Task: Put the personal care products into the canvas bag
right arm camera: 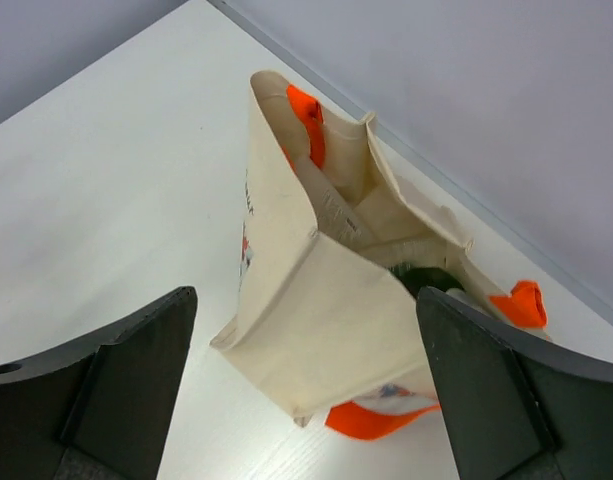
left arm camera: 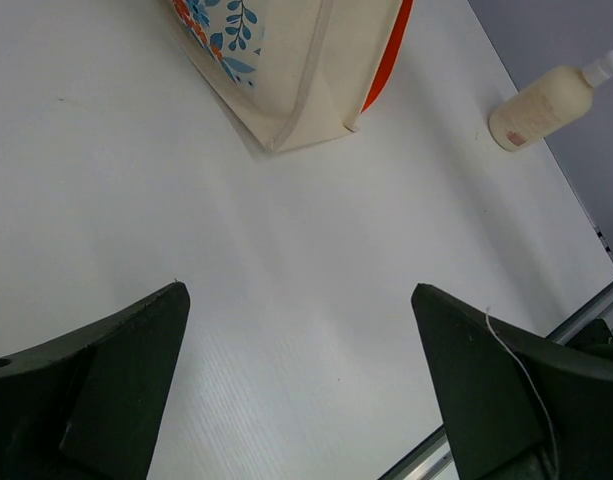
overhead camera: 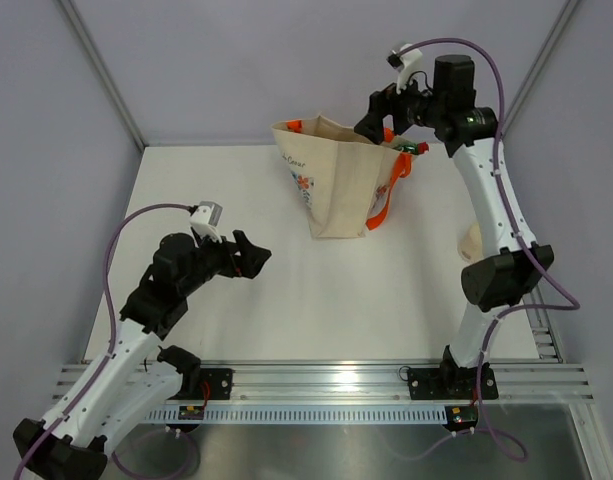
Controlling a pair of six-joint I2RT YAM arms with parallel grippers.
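Note:
The beige canvas bag with orange handles stands upright at the back middle of the table, mouth open. My right gripper hovers open and empty above its right rim; in the right wrist view the bag lies between my open fingers. A dark round cap shows inside the bag. A green red-capped bottle shows at the bag's right rim. A cream pump bottle stands on the table right of the bag. My left gripper is open and empty, well above the table.
The bag's printed side faces left. The right arm partly hides the cream bottle. Grey walls close in the table on three sides. A metal rail runs along the near edge.

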